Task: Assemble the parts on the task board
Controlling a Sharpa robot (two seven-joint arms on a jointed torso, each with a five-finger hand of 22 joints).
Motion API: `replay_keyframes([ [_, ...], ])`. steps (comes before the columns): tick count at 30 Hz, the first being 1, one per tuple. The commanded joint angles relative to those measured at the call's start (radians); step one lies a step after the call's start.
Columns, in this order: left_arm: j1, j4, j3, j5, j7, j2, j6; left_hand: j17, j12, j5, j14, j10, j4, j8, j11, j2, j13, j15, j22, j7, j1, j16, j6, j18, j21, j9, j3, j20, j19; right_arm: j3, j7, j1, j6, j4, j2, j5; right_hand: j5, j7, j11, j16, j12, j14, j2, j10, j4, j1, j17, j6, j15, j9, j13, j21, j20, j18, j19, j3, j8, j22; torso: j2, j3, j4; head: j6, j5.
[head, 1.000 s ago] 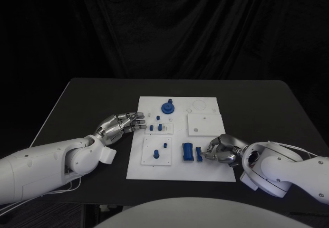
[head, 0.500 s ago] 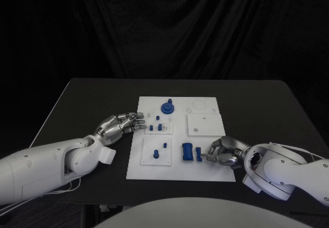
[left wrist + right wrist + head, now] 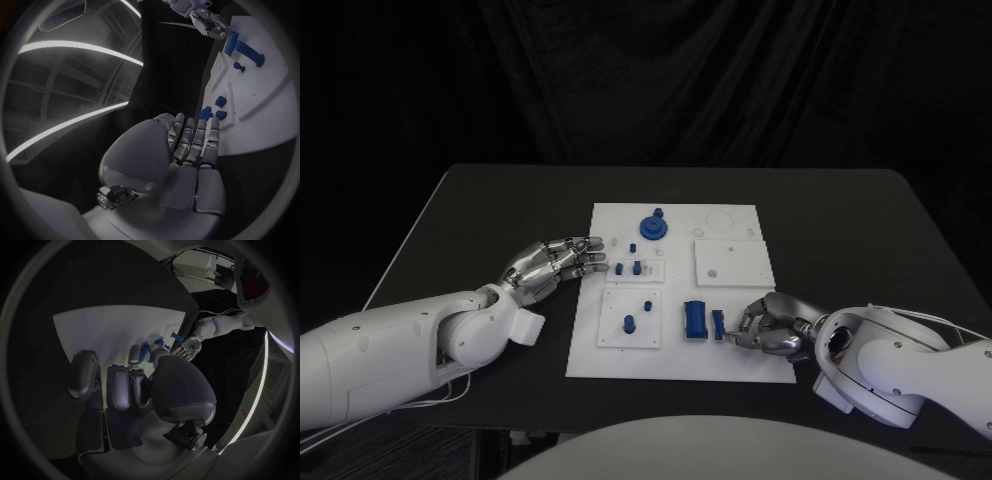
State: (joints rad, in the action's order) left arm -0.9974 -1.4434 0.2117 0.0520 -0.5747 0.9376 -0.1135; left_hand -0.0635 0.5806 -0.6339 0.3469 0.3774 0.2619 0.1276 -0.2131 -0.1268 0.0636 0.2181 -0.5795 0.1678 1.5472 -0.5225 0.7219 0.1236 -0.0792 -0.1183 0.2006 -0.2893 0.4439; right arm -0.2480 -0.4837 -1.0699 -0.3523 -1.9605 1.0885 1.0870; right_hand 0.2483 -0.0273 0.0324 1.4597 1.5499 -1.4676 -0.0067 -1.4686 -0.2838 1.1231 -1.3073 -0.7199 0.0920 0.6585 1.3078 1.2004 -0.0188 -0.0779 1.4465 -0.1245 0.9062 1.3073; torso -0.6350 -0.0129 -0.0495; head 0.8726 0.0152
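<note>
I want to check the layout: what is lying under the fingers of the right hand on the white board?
Beside the right hand, a small blue part stands on the task board, next to a larger blue block. The fingers cover whatever lies directly beneath them.

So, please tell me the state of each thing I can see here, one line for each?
task board: flat on the table, parts on it.
left hand: at the board's left edge, fingers apart, holding nothing.
right hand: fingers curled beside the small blue part; grip unclear.
large blue part: lying on the board, untouched.
</note>
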Motion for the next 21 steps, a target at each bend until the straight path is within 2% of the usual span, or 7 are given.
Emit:
replay_keyframes([
  [1,0.002,-0.001,-0.001,0.005,-0.009,-0.002,-0.011,-0.001,0.002,0.000,0.000,0.001,0.000,0.001,-0.006,0.000,0.001,0.006,0.002,0.007,0.007,-0.005,-0.001,0.009,-0.003,0.001,0.009,0.000,0.002,0.000,-0.022,0.003,0.014,-0.001,-0.001,0.007,0.008,-0.002,0.006,-0.004,0.000,-0.057,-0.003,-0.067,0.008,0.018,-0.004,0.007,0.006,0.002,0.221,-0.005,0.005,-0.002,-0.002,-0.001,0.006,0.158,0.000,-0.0001,0.0000,0.000,0.001],
  [9,0.004,0.000,-0.001,0.005,-0.008,-0.004,-0.013,-0.001,0.002,0.000,0.000,0.001,0.000,0.001,-0.006,0.000,0.001,0.006,0.002,0.007,0.007,-0.005,-0.001,0.009,-0.003,0.001,0.009,0.000,0.002,0.000,-0.022,0.004,0.003,0.011,-0.011,0.007,0.012,-0.002,0.007,-0.004,0.001,-0.057,0.000,-0.068,0.008,0.026,-0.005,0.007,0.007,0.003,0.223,-0.006,0.005,-0.002,-0.002,-0.004,0.006,0.158,0.000,-0.0001,-0.0003,0.000,0.000],
  [21,0.007,0.004,-0.001,0.005,-0.008,-0.006,-0.015,-0.001,0.002,0.000,0.000,0.001,0.000,0.001,-0.006,0.000,0.001,0.006,0.002,0.007,0.007,-0.005,-0.001,0.009,-0.003,0.001,0.009,0.000,0.002,0.000,-0.026,0.005,0.002,0.027,-0.027,0.003,0.013,0.001,0.009,-0.004,0.002,-0.058,0.017,-0.069,0.005,0.043,-0.006,0.001,0.008,0.005,0.225,-0.006,0.006,-0.002,-0.002,-0.013,0.010,0.158,0.000,0.0001,0.0001,0.000,0.000],
])
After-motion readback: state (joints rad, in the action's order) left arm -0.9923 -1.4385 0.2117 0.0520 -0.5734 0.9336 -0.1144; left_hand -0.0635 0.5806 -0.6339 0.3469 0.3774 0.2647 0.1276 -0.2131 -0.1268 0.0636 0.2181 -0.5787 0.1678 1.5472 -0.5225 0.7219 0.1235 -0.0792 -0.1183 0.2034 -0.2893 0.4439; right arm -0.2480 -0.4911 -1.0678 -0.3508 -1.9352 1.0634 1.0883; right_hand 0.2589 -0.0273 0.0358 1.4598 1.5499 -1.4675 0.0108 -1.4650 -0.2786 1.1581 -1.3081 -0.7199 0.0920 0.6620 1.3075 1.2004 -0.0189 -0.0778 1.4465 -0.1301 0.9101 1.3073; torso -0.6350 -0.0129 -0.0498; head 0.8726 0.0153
